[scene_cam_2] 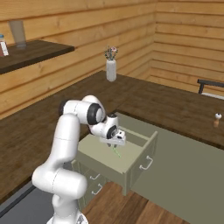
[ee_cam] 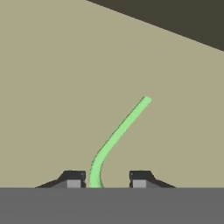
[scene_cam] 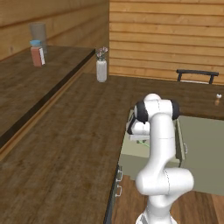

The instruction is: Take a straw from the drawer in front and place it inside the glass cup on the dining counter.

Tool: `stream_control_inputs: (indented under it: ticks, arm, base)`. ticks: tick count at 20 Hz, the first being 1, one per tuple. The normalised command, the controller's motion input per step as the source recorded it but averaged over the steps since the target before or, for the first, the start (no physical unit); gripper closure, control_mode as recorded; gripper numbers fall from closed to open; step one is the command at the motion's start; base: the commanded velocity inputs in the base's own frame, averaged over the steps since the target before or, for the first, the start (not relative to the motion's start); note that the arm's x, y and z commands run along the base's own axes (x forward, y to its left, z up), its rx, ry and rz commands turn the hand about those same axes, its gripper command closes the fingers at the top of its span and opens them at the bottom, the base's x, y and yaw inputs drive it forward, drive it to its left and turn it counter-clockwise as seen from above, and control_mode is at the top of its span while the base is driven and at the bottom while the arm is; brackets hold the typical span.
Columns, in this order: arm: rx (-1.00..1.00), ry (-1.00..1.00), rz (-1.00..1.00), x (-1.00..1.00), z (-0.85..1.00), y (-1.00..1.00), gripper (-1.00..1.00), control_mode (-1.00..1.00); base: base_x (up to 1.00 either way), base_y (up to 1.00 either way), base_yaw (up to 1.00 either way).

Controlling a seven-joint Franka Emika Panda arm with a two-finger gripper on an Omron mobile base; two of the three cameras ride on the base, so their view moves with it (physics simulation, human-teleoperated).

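Gripper [ee_cam: 106,179] astride thin, curved green straw [ee_cam: 120,133], pale drawer [ee_cam: 57,87] floor.

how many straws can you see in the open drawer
1. The straw lies on the drawer floor, one end running between the fingertips of the gripper. The arm covers part of the drawer, so more could be hidden.
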Motion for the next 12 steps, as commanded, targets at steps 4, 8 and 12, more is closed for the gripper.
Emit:
stream_control_inputs:
  ticks: [4, 8, 12]
  arm:
    - [0.0, -0.02, 0.0, 0.0, -0.02, -0.26, 1.0, -1.0]
    - [0.0, 0.0, 0.0, 0.0, 0.0, -0.26, 1.0, -1.0]
    - [0.0, -0.08, 0.0, -0.24, 0.16, -0.14, 1.0, -1.0]
  base:
    - [0.0, 0.0, 0.0]
    - [0.0, 0.0, 0.0]
    - [0.0, 0.0, 0.0]
